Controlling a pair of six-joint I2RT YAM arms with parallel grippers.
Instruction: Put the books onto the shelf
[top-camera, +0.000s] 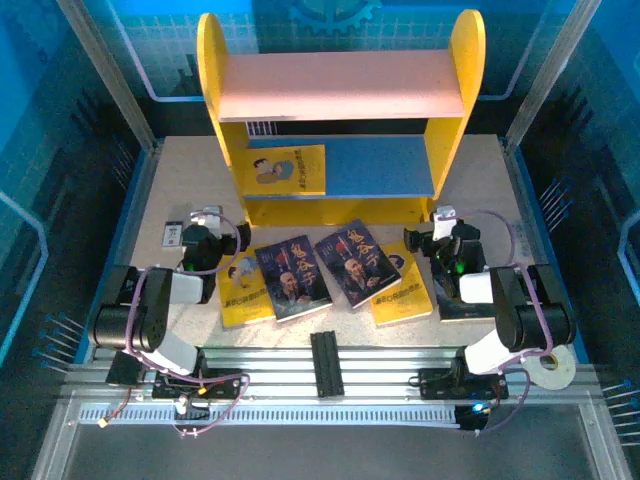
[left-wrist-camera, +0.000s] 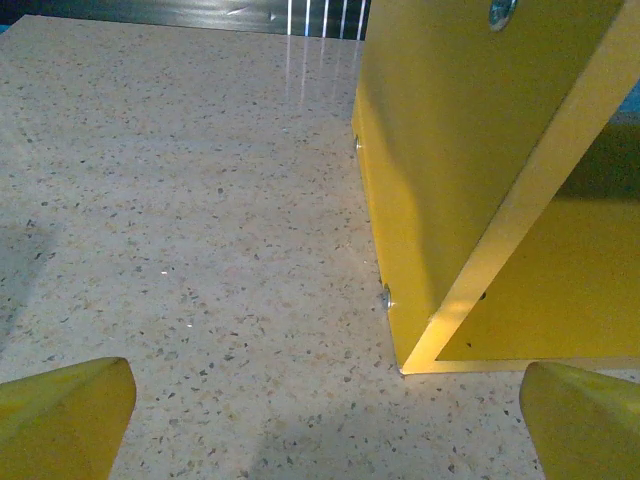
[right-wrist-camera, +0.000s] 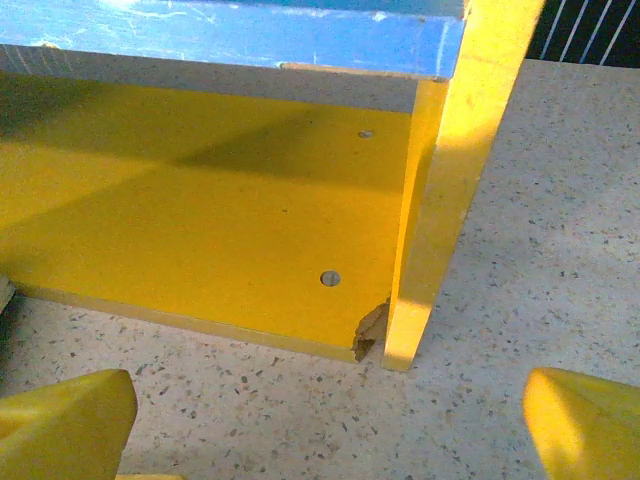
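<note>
My left tool (left-wrist-camera: 325, 425) and right tool (right-wrist-camera: 325, 425) are spread wide, empty, by the shelf (top-camera: 212, 90). Four books (top-camera: 292, 275) lie near the bench (top-camera: 480, 200) front edge, so I reckon next is pinching one's edge.

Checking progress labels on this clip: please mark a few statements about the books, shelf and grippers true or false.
1. A yellow book lies on the blue lower board of the shelf. True.
2. The pink upper board holds two books. False: it is bare.
3. Four books lie on the table in front of the shelf. True.
4. The right gripper is shut on a dark book. False: it is open and holds nothing.
</note>
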